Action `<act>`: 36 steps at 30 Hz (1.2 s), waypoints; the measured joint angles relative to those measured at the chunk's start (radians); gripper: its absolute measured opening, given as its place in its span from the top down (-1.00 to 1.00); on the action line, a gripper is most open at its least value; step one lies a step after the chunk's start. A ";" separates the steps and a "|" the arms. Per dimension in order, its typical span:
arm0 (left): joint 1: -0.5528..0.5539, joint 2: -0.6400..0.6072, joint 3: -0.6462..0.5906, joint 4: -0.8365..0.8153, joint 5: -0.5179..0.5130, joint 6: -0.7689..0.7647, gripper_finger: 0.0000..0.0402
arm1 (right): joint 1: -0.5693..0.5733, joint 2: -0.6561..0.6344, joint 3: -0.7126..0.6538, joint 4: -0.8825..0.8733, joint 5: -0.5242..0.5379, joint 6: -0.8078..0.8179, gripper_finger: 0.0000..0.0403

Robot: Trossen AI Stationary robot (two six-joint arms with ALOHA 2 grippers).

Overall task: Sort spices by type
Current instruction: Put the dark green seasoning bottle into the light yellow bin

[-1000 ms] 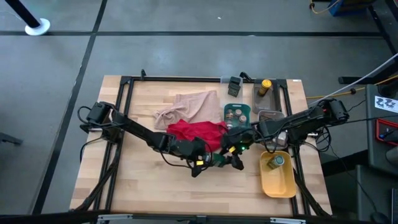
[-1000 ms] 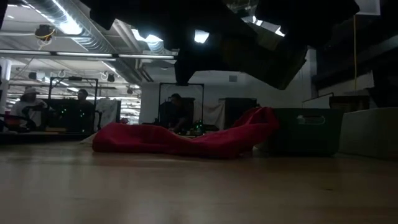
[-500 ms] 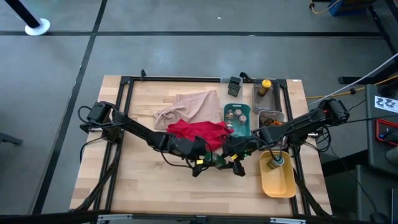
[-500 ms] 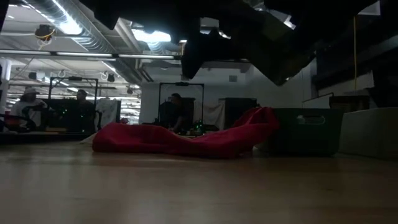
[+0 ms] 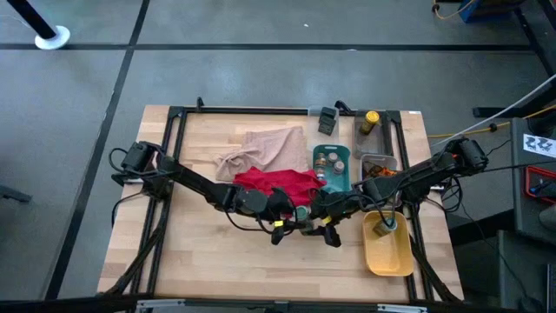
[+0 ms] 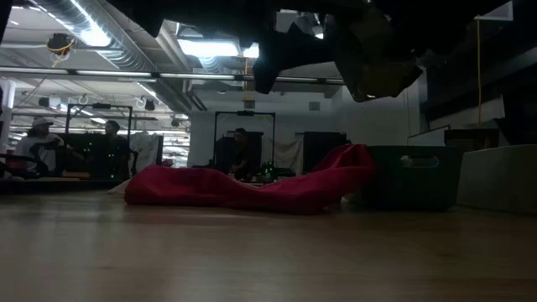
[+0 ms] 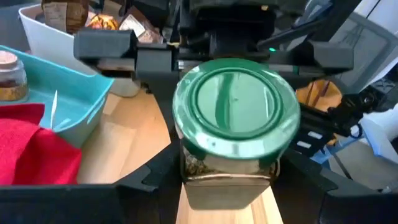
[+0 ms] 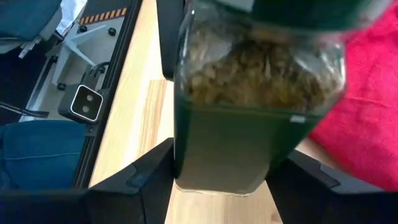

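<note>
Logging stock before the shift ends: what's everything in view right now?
Held jar: one, green lid, above table centre.
Jars: several, in teal tray.
Lone jar: one, in yellow tray, front right.
Bottle: one, yellow cap, back right.
Sachets: some, brown-orange, in clear tray.
Red cloth: one, centre.
Beige cloth: one, behind it.
People: about three, room beyond.
Left end effector: shut on held jar.
Right end effector: part open around it.

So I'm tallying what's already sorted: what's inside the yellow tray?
One green-lidded jar stands at the yellow tray's far end; the rest shows bare. The right arm crosses that edge, possibly hiding something.
</note>
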 joint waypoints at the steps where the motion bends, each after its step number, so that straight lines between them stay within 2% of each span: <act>1: 0.000 0.000 0.000 0.006 -0.001 0.000 0.09 | 0.000 0.000 0.000 0.003 -0.001 0.005 -0.12; 13: 0.002 0.000 0.000 0.041 -0.010 0.027 0.09 | -0.003 0.000 0.002 0.022 0.014 0.016 -0.12; 25: -0.036 -0.007 0.008 0.022 -0.002 0.062 0.09 | -0.003 -0.003 0.173 -0.269 -0.007 -0.053 -0.12; 30: -0.037 -0.005 0.006 0.029 0.006 0.065 0.09 | -0.004 -0.003 0.180 -0.285 -0.044 -0.030 -0.12; 36: -0.037 -0.003 0.003 0.055 0.010 0.097 0.09 | -0.003 -0.003 0.182 -0.282 -0.019 0.004 -0.12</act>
